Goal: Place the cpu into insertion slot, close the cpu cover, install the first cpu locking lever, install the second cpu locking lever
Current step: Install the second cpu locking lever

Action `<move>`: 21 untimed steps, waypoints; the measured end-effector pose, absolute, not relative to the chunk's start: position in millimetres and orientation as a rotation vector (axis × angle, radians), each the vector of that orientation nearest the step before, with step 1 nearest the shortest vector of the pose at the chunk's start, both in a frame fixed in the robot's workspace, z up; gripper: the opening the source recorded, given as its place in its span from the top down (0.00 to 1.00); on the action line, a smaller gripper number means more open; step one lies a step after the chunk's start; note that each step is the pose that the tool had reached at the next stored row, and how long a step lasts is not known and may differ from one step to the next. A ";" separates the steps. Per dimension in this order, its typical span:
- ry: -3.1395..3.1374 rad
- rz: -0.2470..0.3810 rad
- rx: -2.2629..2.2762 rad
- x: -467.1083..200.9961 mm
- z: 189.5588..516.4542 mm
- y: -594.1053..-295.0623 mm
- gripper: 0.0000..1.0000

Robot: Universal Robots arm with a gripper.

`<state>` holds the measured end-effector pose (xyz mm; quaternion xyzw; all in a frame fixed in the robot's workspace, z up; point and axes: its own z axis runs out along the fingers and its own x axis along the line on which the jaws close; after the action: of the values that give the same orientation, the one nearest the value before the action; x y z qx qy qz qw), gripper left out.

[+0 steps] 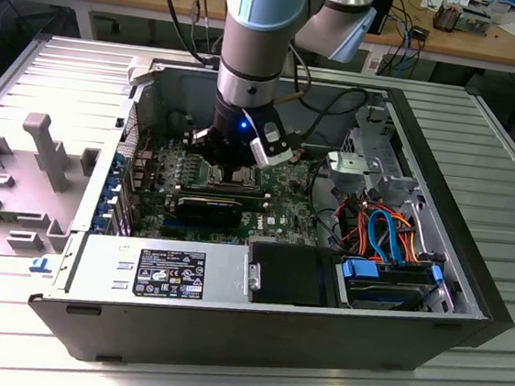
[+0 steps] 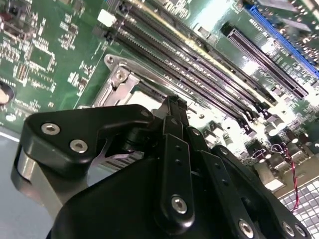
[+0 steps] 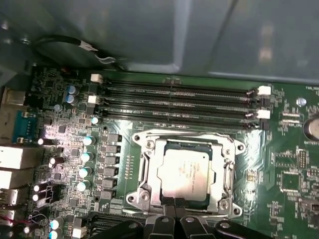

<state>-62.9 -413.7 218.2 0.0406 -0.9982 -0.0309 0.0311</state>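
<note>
Chip point(image 3: 187, 169) sits flat in socket point(image 3: 230, 149), frame point(image 3: 149, 169) down around it; your gripper point(image 3: 172, 203) hovers at socket edge, fingers pressed together, holding nothing

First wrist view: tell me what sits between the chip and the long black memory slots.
In the first wrist view, only the silver metal frame around the chip and a narrow strip of green board separate it from the memory slots.
</note>
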 end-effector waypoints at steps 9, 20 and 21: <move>-3.072 0.039 0.091 -57.2 218.2 -408.8 0.89; -3.064 0.052 0.090 -53.6 231.1 -387.7 0.89; -3.065 0.052 0.090 -53.6 231.1 -387.7 0.89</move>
<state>-53.6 -387.7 231.1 0.0294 -0.9987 0.0168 0.0376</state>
